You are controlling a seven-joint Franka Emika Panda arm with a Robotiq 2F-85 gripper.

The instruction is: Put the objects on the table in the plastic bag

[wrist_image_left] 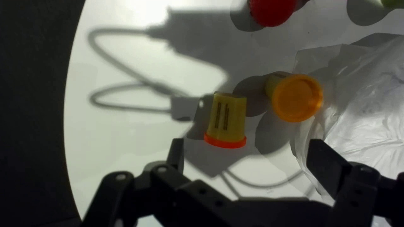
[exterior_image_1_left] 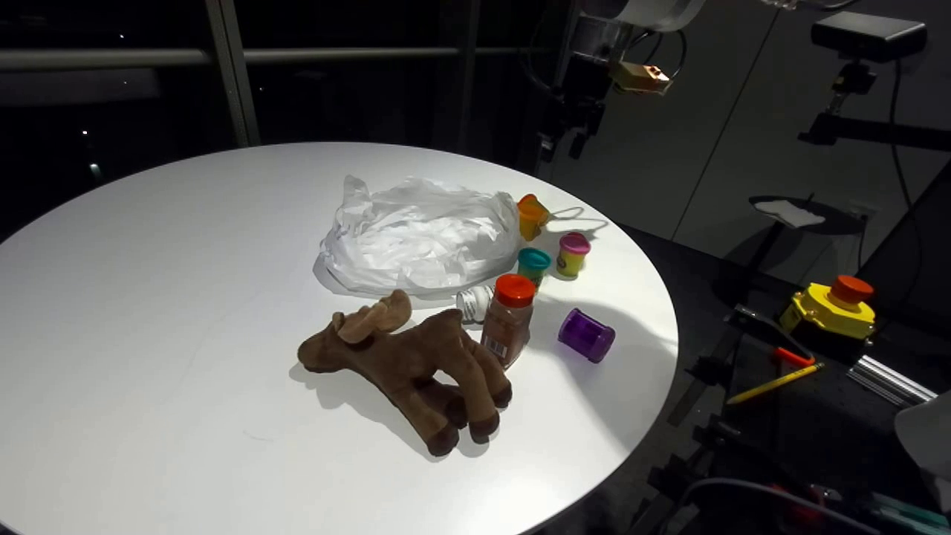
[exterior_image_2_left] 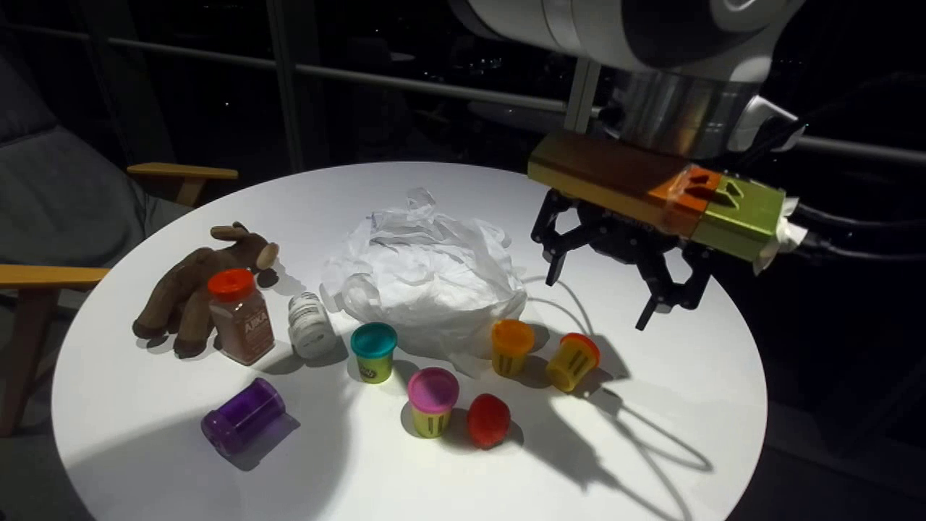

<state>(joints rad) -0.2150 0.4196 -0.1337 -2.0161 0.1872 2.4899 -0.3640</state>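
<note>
Step in hand, by my judgement: approach for picking. Black gripper [exterior_image_2_left: 599,295] hangs above round white table [exterior_image_1_left: 186,312], jaws spread wide, holding nothing. Yellow plastic tub with orange-red lid [exterior_image_2_left: 571,363] lies on its side, near wrinkled translucent white plastic bag [exterior_image_2_left: 434,278]. Brown plush animal with legs [exterior_image_1_left: 416,364] also outside bag. Next move probably calls for lowering over lying tub, then closing across it, without catching bag's film.

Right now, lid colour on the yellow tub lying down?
Orange-red lid; shows best in the wrist view.
</note>
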